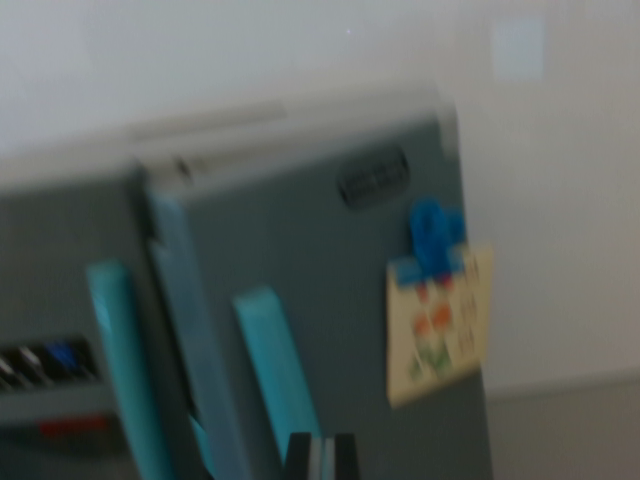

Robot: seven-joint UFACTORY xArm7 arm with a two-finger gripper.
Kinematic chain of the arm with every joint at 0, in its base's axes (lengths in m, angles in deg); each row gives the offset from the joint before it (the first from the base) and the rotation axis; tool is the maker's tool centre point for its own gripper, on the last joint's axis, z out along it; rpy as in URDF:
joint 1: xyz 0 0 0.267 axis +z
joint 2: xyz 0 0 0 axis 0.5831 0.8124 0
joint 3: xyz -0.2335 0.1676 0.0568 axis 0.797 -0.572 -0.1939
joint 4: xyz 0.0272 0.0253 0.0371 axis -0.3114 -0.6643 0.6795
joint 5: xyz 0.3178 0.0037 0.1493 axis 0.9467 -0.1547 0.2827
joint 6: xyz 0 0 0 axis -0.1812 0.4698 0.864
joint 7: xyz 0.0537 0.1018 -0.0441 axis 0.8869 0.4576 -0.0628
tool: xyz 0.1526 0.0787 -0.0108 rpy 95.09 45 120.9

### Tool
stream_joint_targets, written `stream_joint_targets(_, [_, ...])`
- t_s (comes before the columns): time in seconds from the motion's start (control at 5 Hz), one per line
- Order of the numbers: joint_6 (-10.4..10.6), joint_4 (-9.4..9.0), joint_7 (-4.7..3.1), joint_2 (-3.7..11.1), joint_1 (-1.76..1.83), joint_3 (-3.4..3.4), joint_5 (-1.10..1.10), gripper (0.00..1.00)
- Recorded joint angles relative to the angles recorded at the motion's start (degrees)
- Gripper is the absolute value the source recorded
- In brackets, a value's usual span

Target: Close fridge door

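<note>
Fridge door [330,300] ajar, just above fingers [322,458]; pic blurry.

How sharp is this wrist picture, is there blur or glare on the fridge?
In the wrist view everything is smeared by blur: the grey fridge door, its teal handle and the note under a blue magnet have soft edges, and the note's print is unreadable. Lighting is even and soft, with no glare and no hard shadows.

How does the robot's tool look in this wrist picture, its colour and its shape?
Only the tip of the tool shows, at the bottom edge: dark, nearly black, blocky parts with a lighter grey strip between them. The picture is blurred; no cables or markings can be made out.
</note>
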Motion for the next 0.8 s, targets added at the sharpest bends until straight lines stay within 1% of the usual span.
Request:
stream_joint_targets(0.2, [0.0, 0.0, 0.0, 0.0, 0.0, 0.0, 0.0, 1.0])
stream_joint_targets(0.4, [0.0, 0.02, 0.0, 4.77, 0.0, 0.78, 0.0, 1.0])
stream_joint_targets(0.6, [0.0, 0.02, 0.0, 4.77, 0.0, 0.78, 0.0, 1.0])
stream_joint_targets(0.8, [0.0, 0.38, 0.0, 9.93, 0.0, 1.18, 0.0, 1.0])
